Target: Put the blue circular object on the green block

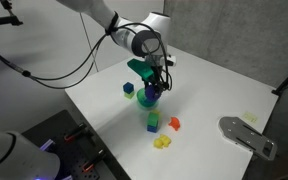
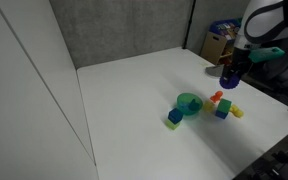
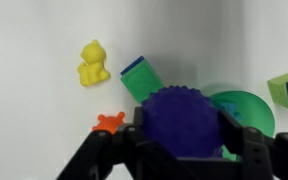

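Observation:
My gripper (image 3: 184, 135) is shut on the blue circular object (image 3: 179, 108), a dark blue-violet bumpy ball, and holds it above the table. This shows in both exterior views: gripper (image 1: 150, 93) (image 2: 230, 78), ball (image 1: 149, 98) (image 2: 229, 74). The green block (image 3: 141, 78), bright green, lies on a blue block just beyond the ball in the wrist view. It also shows in both exterior views (image 1: 152, 123) (image 2: 222, 110), a little apart from the spot below the ball.
A round green bowl (image 3: 248, 108) (image 2: 189, 103) sits beside the ball. A dark blue-teal cube (image 3: 287, 88) (image 2: 174, 117) (image 1: 128, 90) lies beyond the bowl. An orange star toy (image 3: 109, 122) (image 1: 174, 123) and a yellow toy (image 3: 92, 62) (image 1: 162, 142) lie near the green block. A grey metal bracket (image 1: 246, 135) sits at a table corner.

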